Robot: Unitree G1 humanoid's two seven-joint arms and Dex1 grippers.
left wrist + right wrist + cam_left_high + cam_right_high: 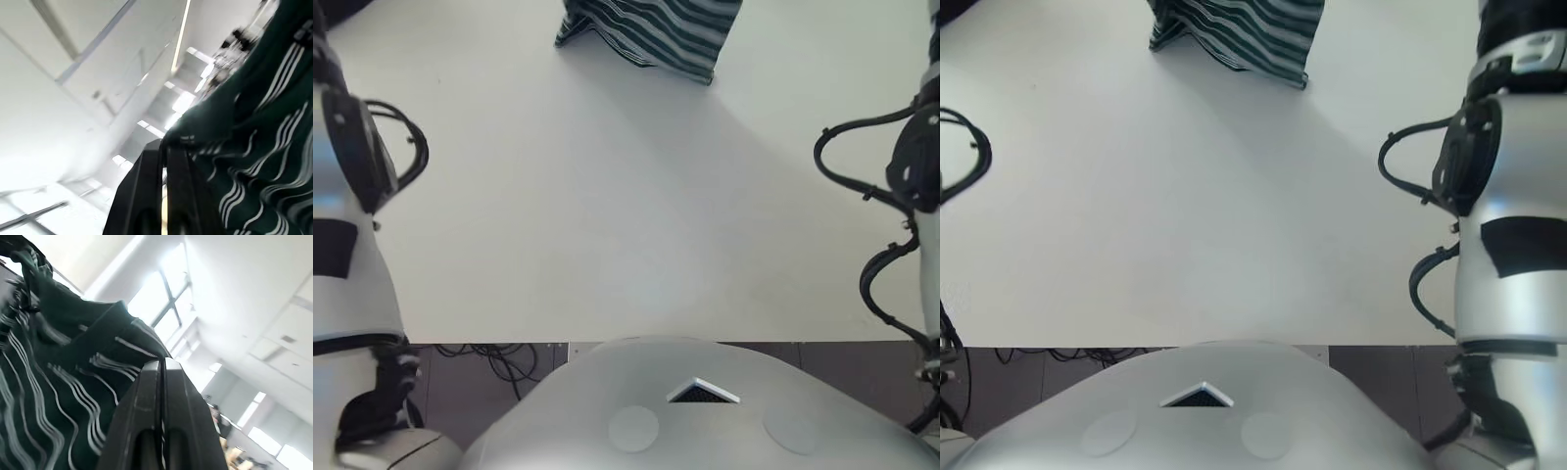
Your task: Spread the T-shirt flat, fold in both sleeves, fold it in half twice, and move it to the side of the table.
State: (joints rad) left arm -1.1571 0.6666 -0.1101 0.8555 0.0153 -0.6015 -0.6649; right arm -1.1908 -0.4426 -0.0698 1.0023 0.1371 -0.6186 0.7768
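Green cloth with thin white stripes, one T-shirt (651,34), hangs bunched over the far part of the white bench (607,215); whether its lower edge touches the top I cannot tell. Two claws hold it: the left claw (164,144) is clenched on a fold of the cloth at its tips, and the right claw (161,363) is likewise pinched tight on another fold. Black cables (499,357) show below the bench's near edge.

Dark green T-shirt (651,34) with thin pale stripes; held up, hanging in loose folds over far middle of desk (607,215); lower edge at or just above surface
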